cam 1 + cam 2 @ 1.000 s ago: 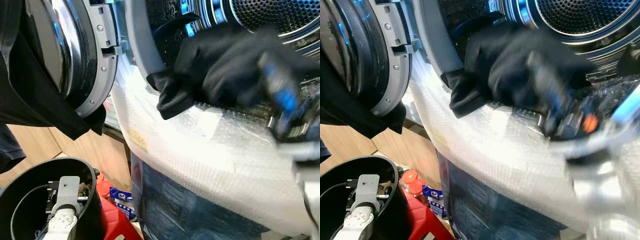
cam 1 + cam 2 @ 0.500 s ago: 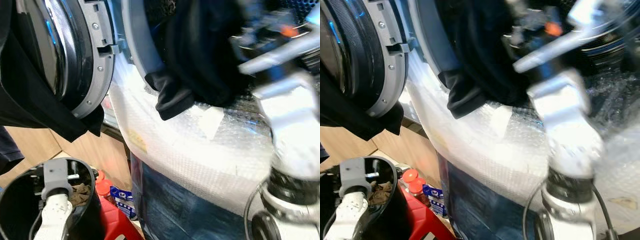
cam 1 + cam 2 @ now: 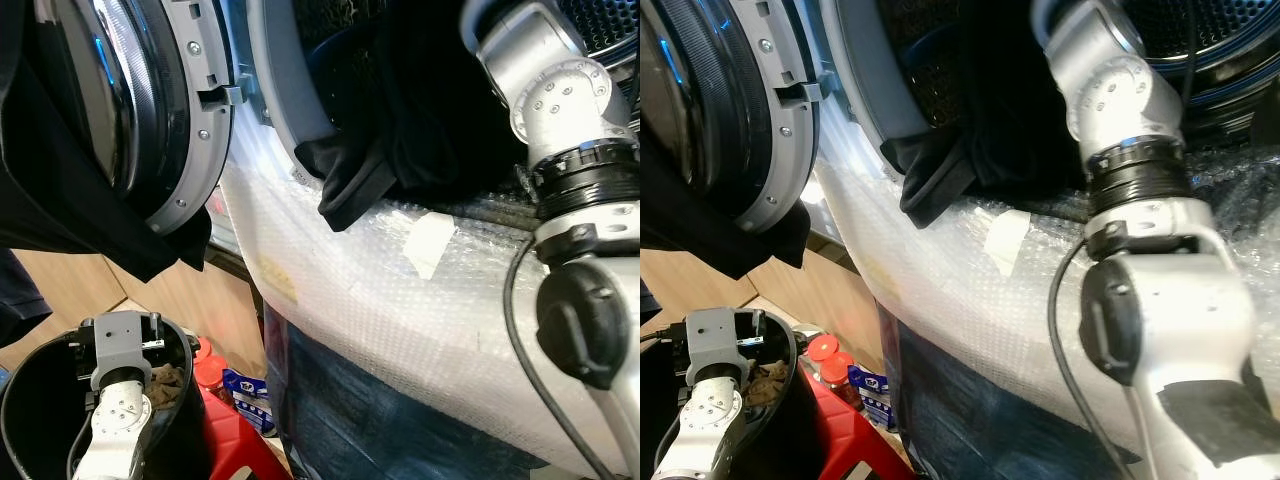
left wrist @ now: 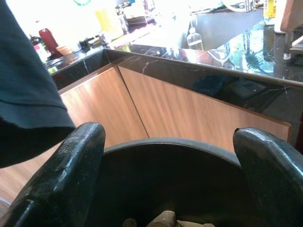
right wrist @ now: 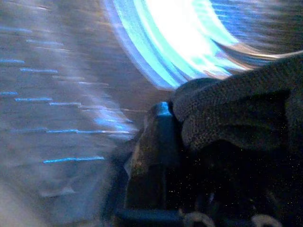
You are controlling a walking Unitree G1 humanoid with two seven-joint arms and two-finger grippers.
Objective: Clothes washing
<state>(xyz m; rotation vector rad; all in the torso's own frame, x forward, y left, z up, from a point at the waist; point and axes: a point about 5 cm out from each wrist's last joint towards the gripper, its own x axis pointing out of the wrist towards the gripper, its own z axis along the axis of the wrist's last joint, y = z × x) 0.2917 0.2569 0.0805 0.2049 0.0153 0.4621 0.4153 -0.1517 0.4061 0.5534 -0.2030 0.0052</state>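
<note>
With the right arm [image 3: 545,90] now reaching deep into the drum (a second ago it was outside), its gripper [image 5: 165,137] carries the garment [image 3: 420,120] inside, clamped on cloth. A corner trails behind over the door rim; the left gripper [image 4: 165,189] hangs spread above the bucket [image 3: 30,380].

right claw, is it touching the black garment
Touching: in the right wrist view the black garment lies bunched against the right claw finger inside the drum.

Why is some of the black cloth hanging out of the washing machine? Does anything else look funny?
A corner of the black garment droops over the washer's door rim onto the bubble wrap covering the machine's front, so it isn't fully inside. Another dark cloth hangs over the open door, which also looks untidy.
</note>
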